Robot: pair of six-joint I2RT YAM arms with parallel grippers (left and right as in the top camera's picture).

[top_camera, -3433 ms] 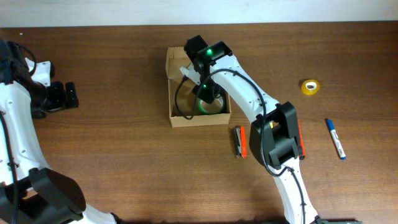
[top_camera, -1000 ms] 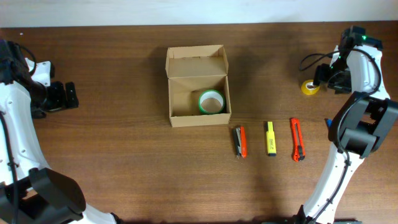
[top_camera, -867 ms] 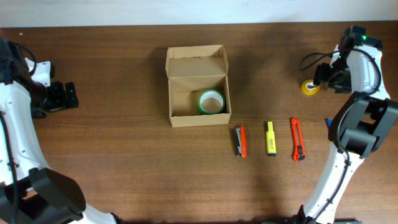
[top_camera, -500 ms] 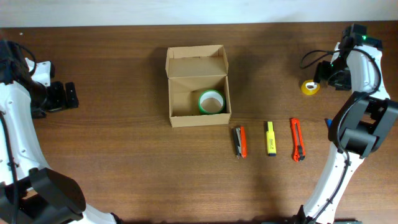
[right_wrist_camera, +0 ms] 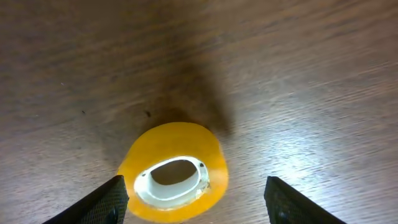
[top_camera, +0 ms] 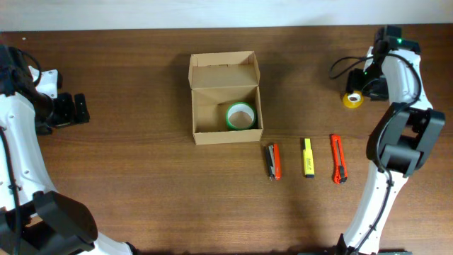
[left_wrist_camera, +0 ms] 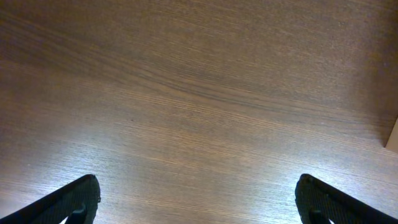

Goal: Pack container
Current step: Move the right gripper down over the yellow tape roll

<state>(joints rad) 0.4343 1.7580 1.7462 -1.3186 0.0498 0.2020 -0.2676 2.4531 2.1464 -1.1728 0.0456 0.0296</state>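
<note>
The container (top_camera: 224, 137), a brown cardboard box with its lid flap folded back, stands open at the table's middle. A green tape roll (top_camera: 240, 116) lies in its right near corner. A yellow tape roll (top_camera: 352, 99) lies flat on the wood at the far right. My right gripper (top_camera: 367, 85) hovers just over it, open. In the right wrist view the yellow roll (right_wrist_camera: 174, 172) sits between the spread fingers, nearer the left one, untouched by my right gripper (right_wrist_camera: 200, 200). My left gripper (top_camera: 76, 109) rests open at the far left, and in its wrist view my left gripper (left_wrist_camera: 201, 202) has only bare wood under it.
A dark-and-orange stapler (top_camera: 273, 161), a yellow highlighter (top_camera: 308, 156) and an orange cutter (top_camera: 339, 159) lie in a row in front of the box, to its right. The right arm's lower link stands beside the orange cutter. The table's back edge runs along the top.
The right arm left the box, where the green roll stays, and swung to the far right. In the last second its gripper shifted slightly left over the yellow roll. The left arm stayed still.
</note>
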